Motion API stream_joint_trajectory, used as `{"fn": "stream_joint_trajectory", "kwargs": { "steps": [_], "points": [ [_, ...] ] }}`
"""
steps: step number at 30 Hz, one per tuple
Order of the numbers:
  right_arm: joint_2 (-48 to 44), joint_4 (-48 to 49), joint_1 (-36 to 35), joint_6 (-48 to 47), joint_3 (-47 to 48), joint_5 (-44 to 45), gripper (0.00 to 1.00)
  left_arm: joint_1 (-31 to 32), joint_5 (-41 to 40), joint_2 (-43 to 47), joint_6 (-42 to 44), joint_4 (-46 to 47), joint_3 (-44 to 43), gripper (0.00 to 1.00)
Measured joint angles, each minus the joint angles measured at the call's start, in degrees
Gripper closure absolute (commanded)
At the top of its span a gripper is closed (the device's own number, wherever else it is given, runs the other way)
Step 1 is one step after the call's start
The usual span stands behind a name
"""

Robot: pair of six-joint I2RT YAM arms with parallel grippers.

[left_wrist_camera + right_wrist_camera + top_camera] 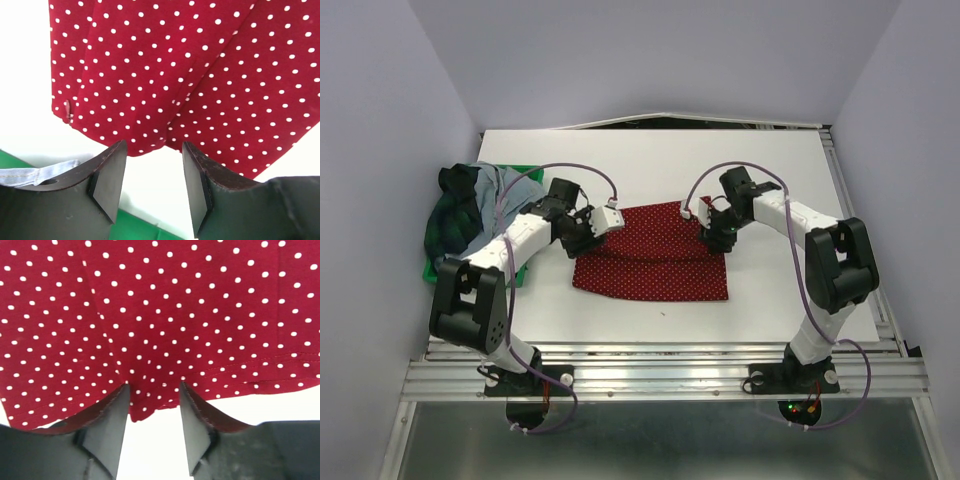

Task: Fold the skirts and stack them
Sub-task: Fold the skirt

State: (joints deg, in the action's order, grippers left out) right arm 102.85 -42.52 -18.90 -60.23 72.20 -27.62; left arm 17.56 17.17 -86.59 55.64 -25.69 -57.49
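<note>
Right, the dark red dotted skirt (655, 255) lies flat in the middle of the table (770, 170), with a crease running across it, so by my read it has one fold in it already. The left gripper (592, 228) sits at its left edge, the right gripper (712, 228) at its right edge. From the left wrist, the fingers (107, 182) are spread with bare table between them, the skirt's hem just beyond their tips. From the right wrist, the jaws are also spread, a corner of red cloth (165, 315) dipping into the gap but not pinched. Over on the left, the green plaid skirt (455, 215) and the pale grey-blue skirt (515, 185) lie heaped, unfolded, on the green tray (435, 270). So my call is early days: one skirt part-folded, two untouched, no stack begun.
</note>
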Motion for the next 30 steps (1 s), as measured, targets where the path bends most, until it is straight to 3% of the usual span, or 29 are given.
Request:
{"fn": "stream_joint_trajectory", "kwargs": {
  "steps": [11,14,17,19,21,23,26,30],
  "points": [
    [0.0,1.4,-0.7,-0.11,-0.72,0.94,0.72,0.0,-0.92,-4.79,2.51,0.07,-2.34,0.51],
    [0.0,1.42,-0.7,-0.24,-0.85,0.87,0.79,0.0,-0.68,-5.35,3.28,-0.46,-2.54,0.61],
    [-0.04,1.4,-0.7,-0.2,-1.29,0.87,0.83,0.02,-0.59,-5.4,3.93,-0.98,-2.54,0.63],
    [-0.17,1.36,-0.7,-0.2,-1.79,0.87,0.8,0.02,-0.55,-5.4,4.13,-1.2,-2.54,0.63],
    [-0.2,1.14,-0.7,-0.13,-1.88,0.94,0.66,0.02,-0.48,-5.4,4.37,-1.38,-2.54,0.66],
    [-0.42,1.07,-0.7,-0.26,-1.88,1.09,0.58,0.02,-0.46,-5.4,4.52,-1.44,-2.54,0.68],
    [-1.22,0.92,-0.7,-0.24,-1.88,1.05,0.51,0.09,-0.37,-5.4,4.57,-1.64,-2.54,0.69],
    [-1.66,0.17,-0.72,-0.42,-1.86,0.31,0.5,0.13,-0.22,-5.4,4.57,-1.84,-2.54,0.7]
  ]
}}
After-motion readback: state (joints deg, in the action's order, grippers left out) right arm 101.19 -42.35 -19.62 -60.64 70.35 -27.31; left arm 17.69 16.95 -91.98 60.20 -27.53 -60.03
